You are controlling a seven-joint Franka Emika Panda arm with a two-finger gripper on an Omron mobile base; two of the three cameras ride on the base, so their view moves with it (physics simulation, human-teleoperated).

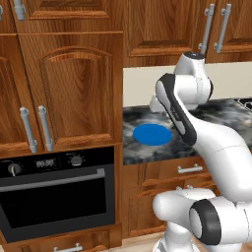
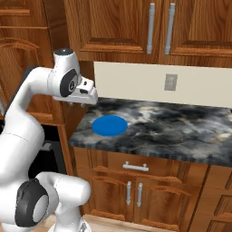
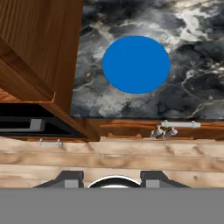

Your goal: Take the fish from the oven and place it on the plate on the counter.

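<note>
Dark marbled counter (image 2: 181, 127) beside closed black oven (image 1: 54, 197). Blue plate (image 3: 136, 64) lies bare near counter's oven-side end. Gripper (image 2: 89, 96) hovers high in front of counter, fingers apart, holding nothing.

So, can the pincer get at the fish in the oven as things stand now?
Probably not yet. The oven door is shut, with its bar handle across the front, so whatever is inside is closed off. The pincer hangs high in front of the counter; the door must open first.

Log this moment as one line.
oven shut | plate bare on counter | gripper high in front of counter, fingers apart, holding nothing
</note>
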